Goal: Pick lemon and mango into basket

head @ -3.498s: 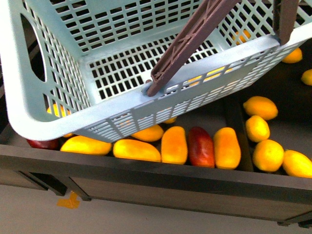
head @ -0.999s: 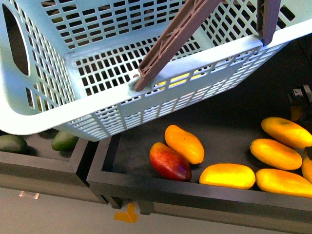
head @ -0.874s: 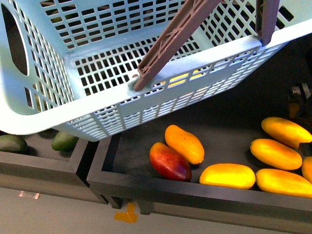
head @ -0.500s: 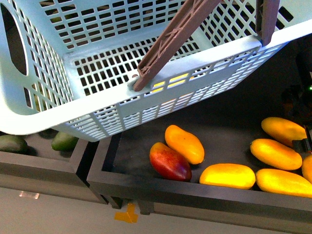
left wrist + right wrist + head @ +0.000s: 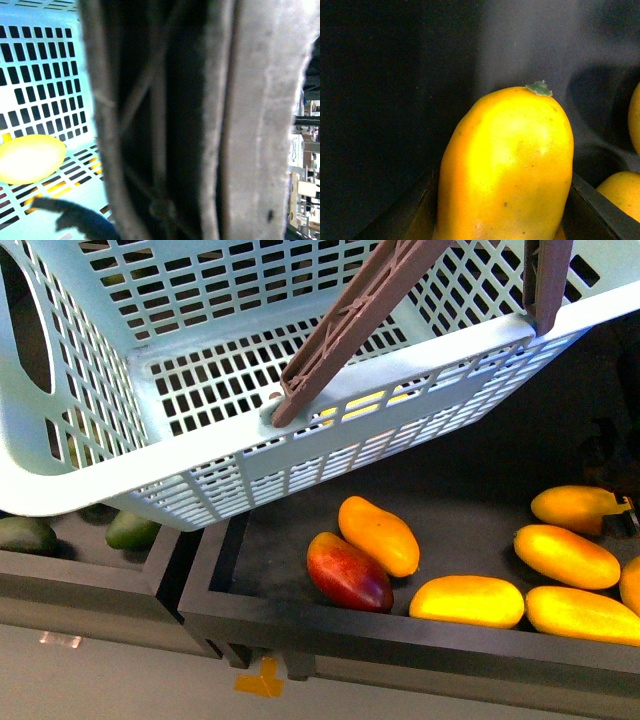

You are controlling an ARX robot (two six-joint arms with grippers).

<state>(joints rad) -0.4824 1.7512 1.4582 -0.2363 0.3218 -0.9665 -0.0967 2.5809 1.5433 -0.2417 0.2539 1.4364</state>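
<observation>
Right end effector (image 5: 505, 215) hugs the mango (image 5: 572, 508)
Its two fingers (image 5: 417, 210) press the mango's sides, with the mango right between them. The basket (image 5: 90, 485) hangs higher up, off to its left. The left end effector does not show.

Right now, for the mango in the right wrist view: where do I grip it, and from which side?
Grip the mango across its narrow width at mid-body, coming in lengthwise from the end opposite the stem scar. It lies flat and elongated, rounding off toward the stem, so the broad flanks should seat best. The jaws stand either side there; whether they press is unclear.
</observation>
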